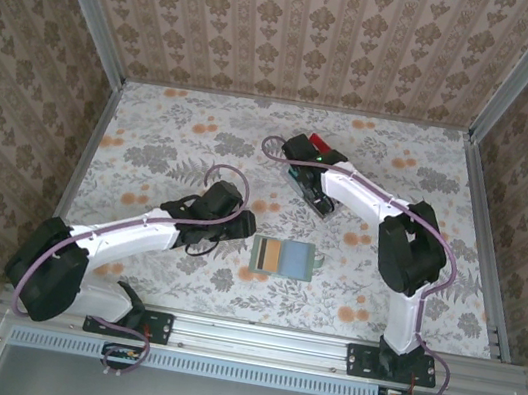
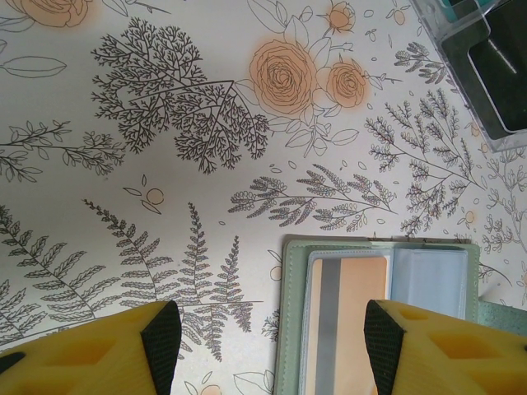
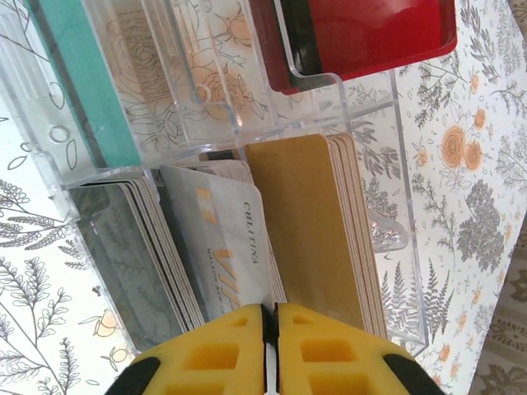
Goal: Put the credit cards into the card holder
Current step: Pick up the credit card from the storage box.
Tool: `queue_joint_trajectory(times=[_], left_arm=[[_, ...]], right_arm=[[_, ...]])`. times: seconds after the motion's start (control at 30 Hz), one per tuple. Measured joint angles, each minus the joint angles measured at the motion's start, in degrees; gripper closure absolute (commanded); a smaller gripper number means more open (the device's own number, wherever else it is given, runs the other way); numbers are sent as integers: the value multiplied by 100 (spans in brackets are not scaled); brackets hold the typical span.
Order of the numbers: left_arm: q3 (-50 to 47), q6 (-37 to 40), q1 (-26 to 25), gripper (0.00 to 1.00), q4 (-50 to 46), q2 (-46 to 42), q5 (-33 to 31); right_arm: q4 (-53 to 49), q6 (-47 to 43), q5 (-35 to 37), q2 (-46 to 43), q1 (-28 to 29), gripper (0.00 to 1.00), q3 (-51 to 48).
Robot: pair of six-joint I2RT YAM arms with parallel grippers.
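Observation:
The sage-green card holder (image 1: 282, 258) lies open on the floral table, with a tan-orange card (image 2: 346, 329) in its left slot. My left gripper (image 2: 272, 337) hovers open over the holder's left edge (image 2: 292, 329). From above, the left gripper (image 1: 242, 226) sits just left of the holder. My right gripper (image 3: 270, 317) is down in the clear tray, shut on the edge of a whitish credit card (image 3: 222, 239). That card stands between a dark stack (image 3: 132, 255) and a tan-orange stack (image 3: 313, 222).
The clear compartmented tray (image 3: 408, 247) also holds teal cards (image 3: 90, 82) and red cards (image 3: 370, 33). It stands at the back middle of the table (image 1: 321, 205), behind the holder. Patterned walls enclose the table on three sides.

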Motion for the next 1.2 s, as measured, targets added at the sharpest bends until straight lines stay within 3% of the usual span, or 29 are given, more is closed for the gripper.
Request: queue_joint_trajectory(times=[0.47,0.67,0.77,0.97,1.2], left_arm=[[0,-13,0,36,4,17,63],[7,-15,11,35,31,17,192],[7,-39,96,34,157,11,363],[4,-258,466,28,903,-111,1060],[4,-518,671,27,1969,-142,1919]], right_arm=[[-444,273,-737,-490,-57,98,11],[-621,627,-1366,-1025,-192,100,11],[-553,999,-2114,-1578,-420,100,-94],[518,2315,-4553,-3180,-1307,100,-1394],[1891,3751,-6474,-3438,-1462,100,-2739]])
